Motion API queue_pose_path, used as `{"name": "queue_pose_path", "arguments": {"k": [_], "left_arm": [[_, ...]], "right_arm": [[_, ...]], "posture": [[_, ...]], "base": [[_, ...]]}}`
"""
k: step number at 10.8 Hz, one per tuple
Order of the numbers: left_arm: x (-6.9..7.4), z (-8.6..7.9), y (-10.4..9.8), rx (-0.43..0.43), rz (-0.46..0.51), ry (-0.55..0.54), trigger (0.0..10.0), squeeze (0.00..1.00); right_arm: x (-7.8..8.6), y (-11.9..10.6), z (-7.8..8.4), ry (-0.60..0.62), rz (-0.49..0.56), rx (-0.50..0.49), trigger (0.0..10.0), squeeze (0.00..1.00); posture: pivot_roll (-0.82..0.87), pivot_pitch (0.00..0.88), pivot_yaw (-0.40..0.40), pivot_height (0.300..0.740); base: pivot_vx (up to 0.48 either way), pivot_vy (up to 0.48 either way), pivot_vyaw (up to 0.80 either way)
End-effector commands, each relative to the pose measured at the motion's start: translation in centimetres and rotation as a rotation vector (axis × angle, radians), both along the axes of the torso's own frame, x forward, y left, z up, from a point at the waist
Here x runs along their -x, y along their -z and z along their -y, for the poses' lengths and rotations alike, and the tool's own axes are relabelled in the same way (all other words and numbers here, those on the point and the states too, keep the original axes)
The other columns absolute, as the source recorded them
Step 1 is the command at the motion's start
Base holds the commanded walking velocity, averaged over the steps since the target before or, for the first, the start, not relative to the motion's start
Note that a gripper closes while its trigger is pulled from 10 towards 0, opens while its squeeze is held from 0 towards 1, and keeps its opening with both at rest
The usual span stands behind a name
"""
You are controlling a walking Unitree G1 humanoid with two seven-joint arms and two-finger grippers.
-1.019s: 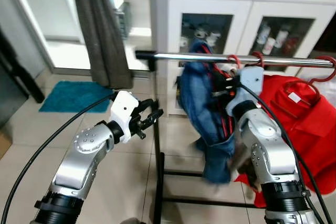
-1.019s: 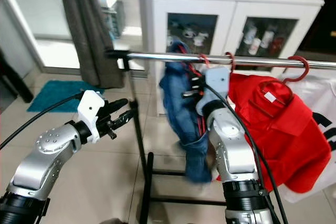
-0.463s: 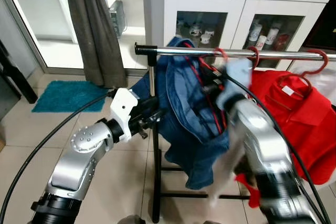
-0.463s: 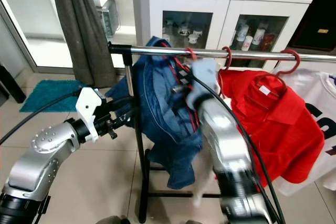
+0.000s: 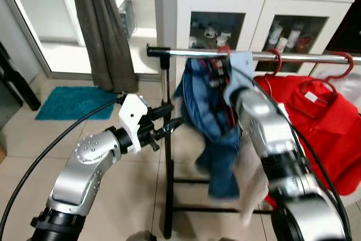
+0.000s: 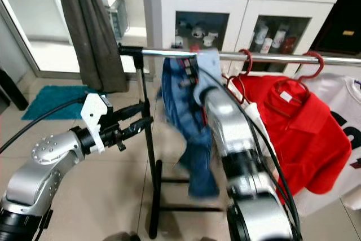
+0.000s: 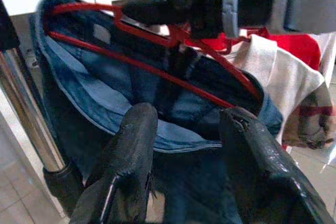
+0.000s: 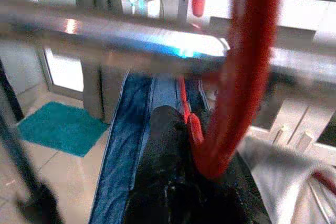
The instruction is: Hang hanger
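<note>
- Red plastic hanger (image 7: 157,66), carrying a blue denim garment (image 5: 217,111), is up at the chrome rail (image 6: 271,57), near the rail's left end and beside the upright post (image 5: 165,139).
- Right gripper (image 8: 197,129) is clamped on the hanger's neck; in the right wrist view the red hook (image 8: 241,66) rises from between its fingers and curves up across the rail.
- Step in hand, as judged: seating the hook over the rail. Blur in the wrist view prevents confirming whether the hook already bears on the rail.
- Left gripper (image 5: 169,122) hovers beside the post, below the rail, with fingers (image 7: 131,150) spread and empty; the denim hangs just ahead of them.
- Red shirt (image 6: 304,134) on its own hanger occupies the rail further right, close to the denim.
- Next move calls for lowering the hook until the rail carries the load, then parting the right fingers and retreating downward, clear of hook and neighbouring garments.
- Risk: releasing before the hook seats drops the garment.
</note>
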State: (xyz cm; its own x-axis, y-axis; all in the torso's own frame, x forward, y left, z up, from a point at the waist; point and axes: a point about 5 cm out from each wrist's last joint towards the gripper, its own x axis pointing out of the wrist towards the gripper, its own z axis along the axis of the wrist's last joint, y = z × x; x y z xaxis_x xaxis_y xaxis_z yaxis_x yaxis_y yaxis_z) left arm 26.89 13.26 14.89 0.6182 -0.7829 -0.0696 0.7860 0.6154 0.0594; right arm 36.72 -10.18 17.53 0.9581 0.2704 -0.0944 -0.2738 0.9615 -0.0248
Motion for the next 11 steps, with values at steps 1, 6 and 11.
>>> {"name": "queue_pose_path", "arguments": {"k": [1, 6, 11], "left_arm": [[0.2, 0.1, -0.2, -0.007, 0.002, 0.019, 10.0, 0.00], [0.0, 0.2, 0.0, -0.014, -0.011, 0.029, 10.0, 0.00], [-0.2, 0.0, 0.3, -0.019, -0.018, 0.019, 10.0, 0.00]], "right_arm": [[-0.4, -0.8, 0.2, 0.012, 0.031, -0.023, 10.0, 0.00], [-1.0, 2.4, -1.9, -0.085, -0.174, 0.115, 10.0, 0.00], [-0.7, 0.9, -2.2, -0.155, -0.047, 0.057, 10.0, 1.00]], "posture": [[-0.04, 0.000, 0.002, 0.740], [-0.04, 0.000, -0.002, 0.740], [-0.04, 0.000, 0.006, 0.740]], "base": [[0.000, 0.000, 0.00], [0.000, 0.000, 0.00], [0.000, 0.000, 0.00]]}}
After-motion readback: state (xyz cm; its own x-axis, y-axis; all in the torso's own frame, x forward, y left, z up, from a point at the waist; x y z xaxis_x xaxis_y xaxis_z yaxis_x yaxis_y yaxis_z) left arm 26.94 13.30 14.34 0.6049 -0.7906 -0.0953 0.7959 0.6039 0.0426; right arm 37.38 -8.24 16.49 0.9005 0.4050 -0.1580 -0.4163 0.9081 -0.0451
